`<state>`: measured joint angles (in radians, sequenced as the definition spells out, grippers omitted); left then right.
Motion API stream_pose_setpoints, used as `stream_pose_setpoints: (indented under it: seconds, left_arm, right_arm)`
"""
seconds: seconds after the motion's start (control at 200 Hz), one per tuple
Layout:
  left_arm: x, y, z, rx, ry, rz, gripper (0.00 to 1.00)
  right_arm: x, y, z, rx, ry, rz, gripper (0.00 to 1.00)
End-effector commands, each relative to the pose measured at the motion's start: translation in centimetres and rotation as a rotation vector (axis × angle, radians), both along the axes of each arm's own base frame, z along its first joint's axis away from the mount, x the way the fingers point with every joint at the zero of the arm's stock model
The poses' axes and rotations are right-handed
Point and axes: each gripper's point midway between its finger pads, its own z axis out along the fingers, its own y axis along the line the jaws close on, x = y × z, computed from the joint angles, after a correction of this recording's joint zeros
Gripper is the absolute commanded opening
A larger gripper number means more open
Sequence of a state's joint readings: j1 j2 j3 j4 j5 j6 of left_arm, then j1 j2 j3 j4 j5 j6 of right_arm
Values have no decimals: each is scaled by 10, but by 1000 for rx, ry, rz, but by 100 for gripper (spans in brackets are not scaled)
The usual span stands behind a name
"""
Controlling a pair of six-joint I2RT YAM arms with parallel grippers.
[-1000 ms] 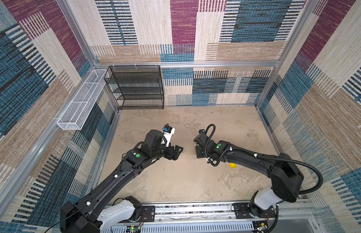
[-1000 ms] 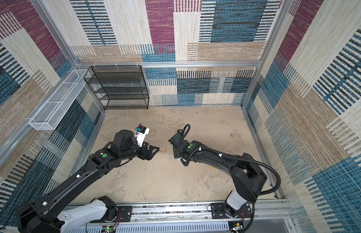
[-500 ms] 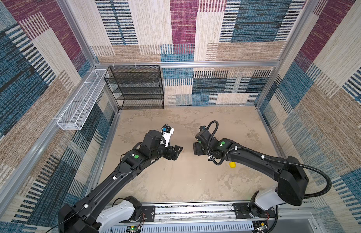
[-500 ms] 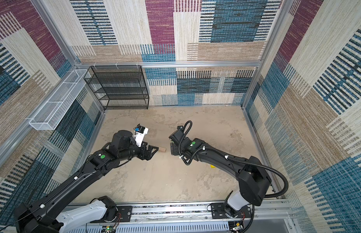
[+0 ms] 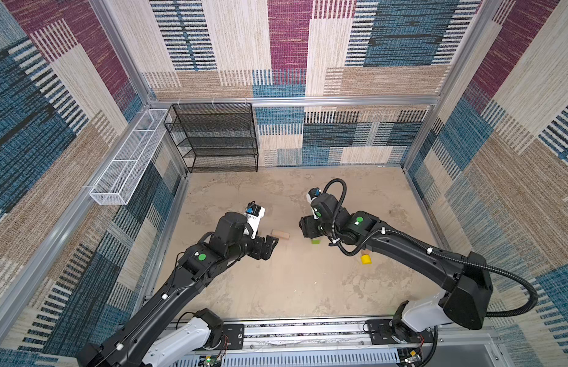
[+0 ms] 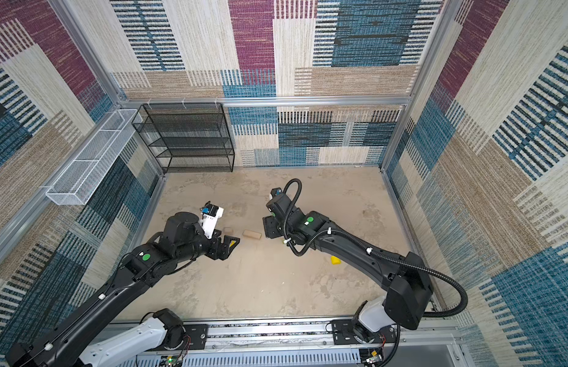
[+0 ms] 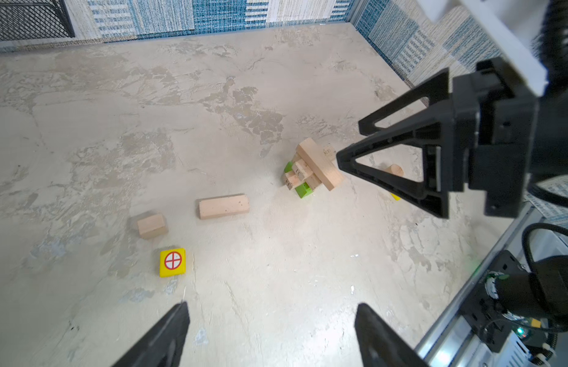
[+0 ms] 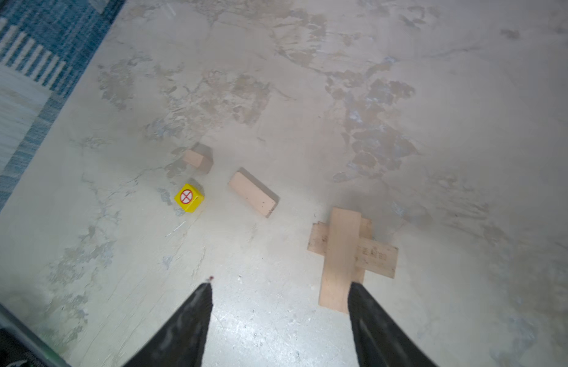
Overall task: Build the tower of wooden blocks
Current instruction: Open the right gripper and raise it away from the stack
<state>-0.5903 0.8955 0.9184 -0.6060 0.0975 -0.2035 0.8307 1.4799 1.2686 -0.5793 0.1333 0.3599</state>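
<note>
Several plain wooden bricks are sitting crosswise on a green block [image 7: 303, 190], making up the tower [image 7: 311, 168] near the middle of the table [image 5: 292, 286]. Its top brick [image 8: 341, 254] is lying flat, its long axis crossing the stamped brick beneath at a right angle. One end is sitting just beside a finger [image 8: 368, 317] of the right hand [image 8: 280, 286], whose jaws are standing apart with nothing between them. The left hand [image 7: 272, 304] is hovering apart and empty too.

In both top views the right hand is hiding nearly all of the tower. Both wrist views are showing a loose brick [image 7: 223, 206], a small cube [image 7: 151, 225] and a yellow cube [image 7: 172, 262] with a red crossed circle. All three are lying apart on the mottled surface. Only the top views are showing a yellow cylinder [image 5: 366, 259] clearly, beside the right arm.
</note>
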Motion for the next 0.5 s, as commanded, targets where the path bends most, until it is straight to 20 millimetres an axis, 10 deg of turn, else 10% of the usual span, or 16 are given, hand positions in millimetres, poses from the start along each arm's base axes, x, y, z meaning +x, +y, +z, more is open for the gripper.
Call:
stream_pose_setpoints:
  seconds: [0.0,0.496]
  left_arm:
    - [-15,15,-11,65,-7,-16,87]
    - [-8,35,-12,120,-80,66,89]
  right_arm:
    - [-1,31,20,32,-93,213,62]
    - [38,68,-42,-214,-10,326,48]
